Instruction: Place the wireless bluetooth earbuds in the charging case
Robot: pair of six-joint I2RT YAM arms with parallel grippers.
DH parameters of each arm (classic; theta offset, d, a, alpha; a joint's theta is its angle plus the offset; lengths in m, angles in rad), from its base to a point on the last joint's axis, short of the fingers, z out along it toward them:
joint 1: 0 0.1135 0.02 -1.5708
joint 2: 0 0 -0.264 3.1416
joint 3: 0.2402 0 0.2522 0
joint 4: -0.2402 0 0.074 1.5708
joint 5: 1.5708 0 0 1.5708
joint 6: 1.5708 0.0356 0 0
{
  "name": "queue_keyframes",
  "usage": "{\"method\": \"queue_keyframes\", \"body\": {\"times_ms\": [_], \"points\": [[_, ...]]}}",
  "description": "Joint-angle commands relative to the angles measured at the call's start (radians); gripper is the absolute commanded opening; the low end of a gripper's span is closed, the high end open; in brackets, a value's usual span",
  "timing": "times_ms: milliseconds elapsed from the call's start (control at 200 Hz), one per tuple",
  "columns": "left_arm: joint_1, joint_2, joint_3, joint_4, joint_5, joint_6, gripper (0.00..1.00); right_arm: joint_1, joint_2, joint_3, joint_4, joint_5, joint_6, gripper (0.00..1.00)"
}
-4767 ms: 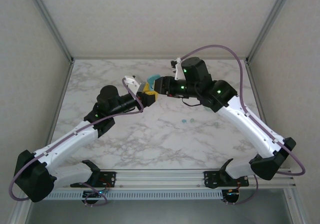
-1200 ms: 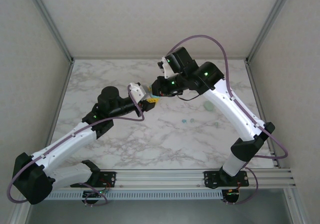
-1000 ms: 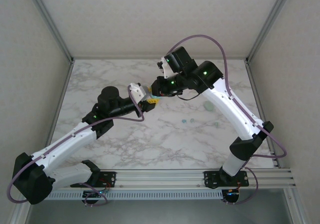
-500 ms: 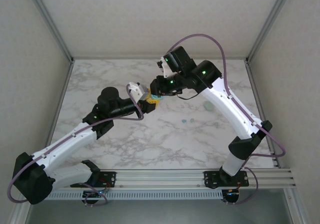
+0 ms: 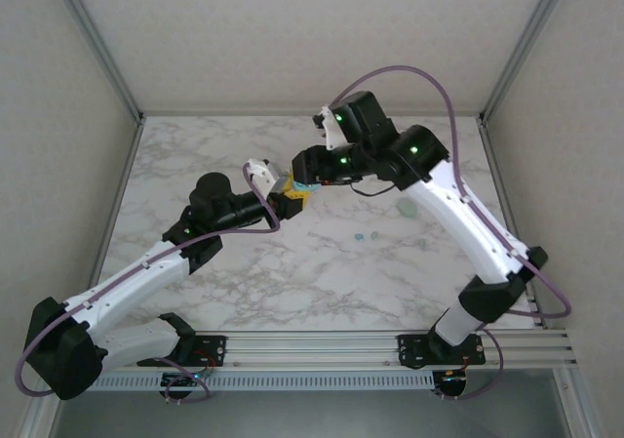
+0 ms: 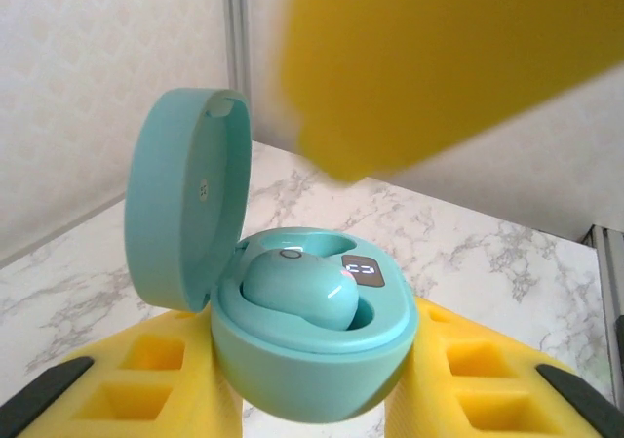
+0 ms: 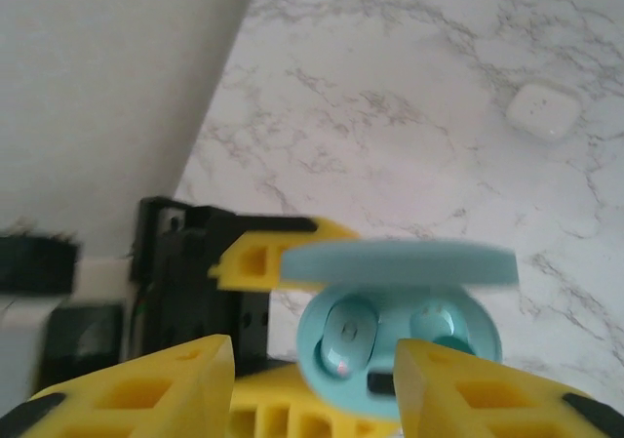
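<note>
The grey-veined white marble table is hard and smooth. We judge that anything we drop on it will bounce or skid out of easy reach.

Above its far middle our two white-and-black arms meet in the air. The left gripper, with its yellow plastic fingers, is clamped on the lower shell of the small rounded turquoise plastic charging case. It holds the case off the table, lid swung open and standing upright. The right gripper hovers just above the open case with its jaws apart and, as far as we can see, nothing between them.

- **Contact with the lid:** the biggest risk is the right gripper's fingers catching the raised lid. That could snap the lid shut or twist the case in the left gripper's hold.
- **Pushing on the shell:** pressing down on the rounded shell could squeeze the case out between the yellow pads, since its curve gives them little to bite on.

One pea-sized teal plastic earbud sits in its well. The second well looks empty. A nudge from above could tip the seated bud out.

Two tiny teal buds appear to lie on the marble, well apart from the case. They are small and rounded, so we expect they would slip from a careless pinch.
</note>
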State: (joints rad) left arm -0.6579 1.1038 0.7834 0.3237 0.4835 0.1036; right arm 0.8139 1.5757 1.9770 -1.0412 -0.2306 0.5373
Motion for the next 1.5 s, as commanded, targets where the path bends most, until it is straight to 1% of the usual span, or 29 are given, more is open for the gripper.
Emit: {"method": "queue_keyframes", "body": {"times_ms": [0,35,80,120,150,215,255,340,385,441,516,591,656,761,876,966,1166,1377,1497], "points": [[-0.006,-0.021,-0.018,0.053,-0.041,-0.027,0.26,-0.006,-0.136,-0.075,0.119,0.026,-0.032,0.50],[-0.005,-0.024,-0.019,0.054,-0.052,-0.031,0.27,-0.010,-0.171,-0.106,0.128,0.070,-0.044,0.50],[-0.005,-0.028,-0.020,0.051,-0.068,-0.036,0.26,-0.019,-0.218,-0.149,0.121,0.168,-0.051,0.49],[-0.003,-0.034,-0.023,0.053,-0.082,-0.042,0.26,-0.041,-0.260,-0.202,0.108,0.267,-0.045,0.47],[-0.002,-0.040,-0.028,0.056,-0.092,-0.048,0.26,-0.062,-0.291,-0.247,0.101,0.315,-0.033,0.45],[-0.002,-0.055,-0.037,0.064,-0.108,-0.063,0.26,-0.166,-0.355,-0.375,0.107,0.353,-0.030,0.42],[0.000,-0.063,-0.043,0.068,-0.112,-0.070,0.26,-0.237,-0.383,-0.453,0.109,0.332,-0.017,0.41],[0.001,-0.084,-0.045,0.059,-0.116,-0.083,0.27,-0.354,-0.396,-0.615,0.153,0.218,-0.054,0.40],[0.000,-0.095,-0.045,0.056,-0.116,-0.088,0.27,-0.402,-0.361,-0.668,0.154,0.141,-0.061,0.40],[0.000,-0.106,-0.045,0.050,-0.118,-0.093,0.27,-0.432,-0.291,-0.715,0.159,0.052,-0.074,0.38],[0.000,-0.123,-0.038,0.041,-0.121,-0.096,0.27,-0.434,-0.165,-0.744,0.175,-0.064,-0.119,0.33],[0.000,-0.133,-0.033,0.037,-0.123,-0.102,0.27,-0.433,-0.050,-0.767,0.208,-0.115,-0.138,0.33],[-0.001,-0.138,-0.025,0.028,-0.119,-0.105,0.27,-0.432,0.022,-0.787,0.259,-0.111,-0.157,0.35],[-0.002,-0.143,-0.010,0.007,-0.111,-0.108,0.27,-0.432,0.120,-0.757,0.266,-0.118,-0.192,0.38],[-0.003,-0.141,-0.002,0.005,-0.098,-0.111,0.27,-0.430,0.208,-0.729,0.277,-0.105,-0.212,0.39],[-0.003,-0.136,0.006,0.003,-0.075,-0.110,0.27,-0.428,0.269,-0.712,0.283,-0.122,-0.223,0.39],[-0.004,-0.120,0.031,-0.018,-0.048,-0.107,0.27,-0.404,0.343,-0.669,0.258,-0.098,-0.251,0.40],[-0.005,-0.114,0.036,-0.021,-0.046,-0.104,0.27,-0.397,0.376,-0.678,0.238,-0.062,-0.279,0.41],[-0.005,-0.113,0.033,-0.024,-0.046,-0.102,0.27,-0.391,0.373,-0.687,0.228,-0.085,-0.292,0.41]]}}
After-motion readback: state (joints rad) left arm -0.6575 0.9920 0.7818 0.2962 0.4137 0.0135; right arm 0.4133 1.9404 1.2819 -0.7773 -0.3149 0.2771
